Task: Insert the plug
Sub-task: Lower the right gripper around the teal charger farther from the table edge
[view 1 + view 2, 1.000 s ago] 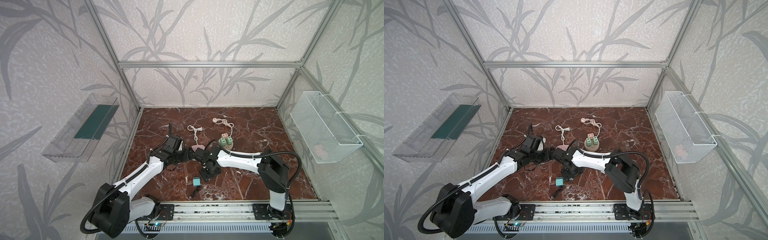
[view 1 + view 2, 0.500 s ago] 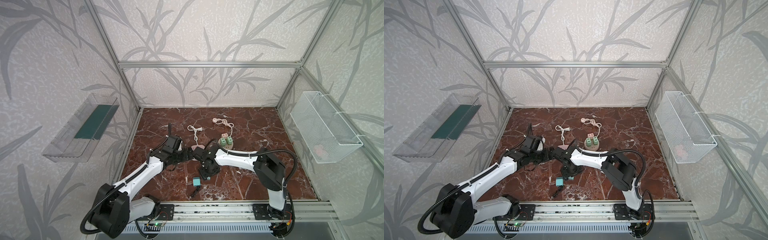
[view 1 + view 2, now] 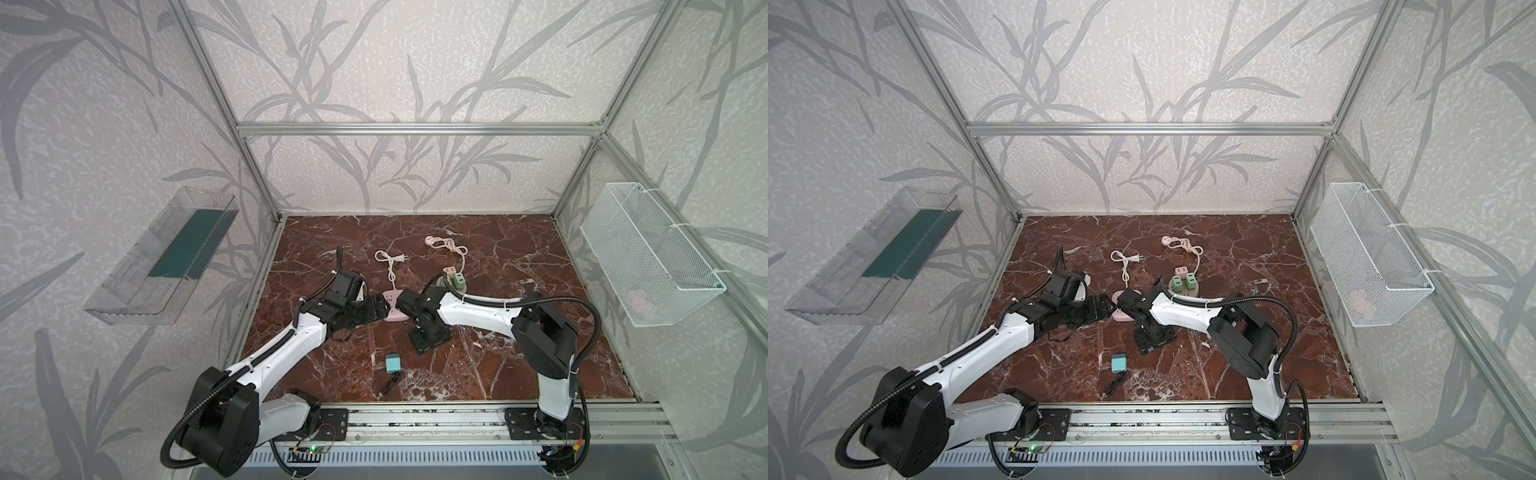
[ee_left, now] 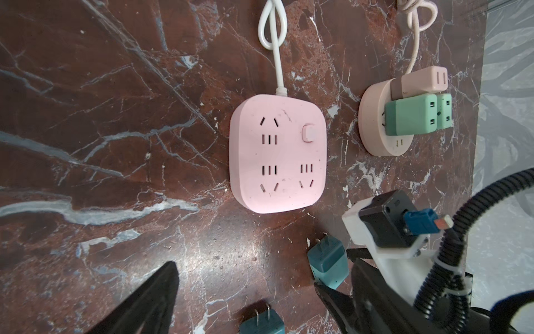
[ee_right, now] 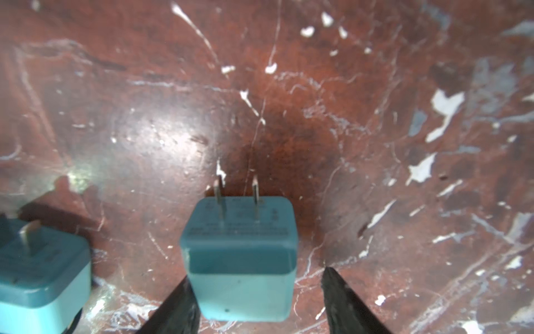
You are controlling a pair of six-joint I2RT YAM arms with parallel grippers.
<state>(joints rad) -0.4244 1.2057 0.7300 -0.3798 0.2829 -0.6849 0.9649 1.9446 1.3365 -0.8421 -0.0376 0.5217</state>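
Only faint raised lettering shows on the prong face of the teal plug (image 5: pixel 239 231), too blurred to read, and in both top views that plug is hidden under the right gripper (image 5: pixel 257 274). Its jaws are part open around the plug, prongs down over the marble table (image 5: pixel 375 86), with the wrist bent steeply downward just beside the pink power strip (image 4: pixel 277 153). Low and outstretched, the left gripper (image 4: pixel 244 277) hangs before the strip with its jaws wide apart.
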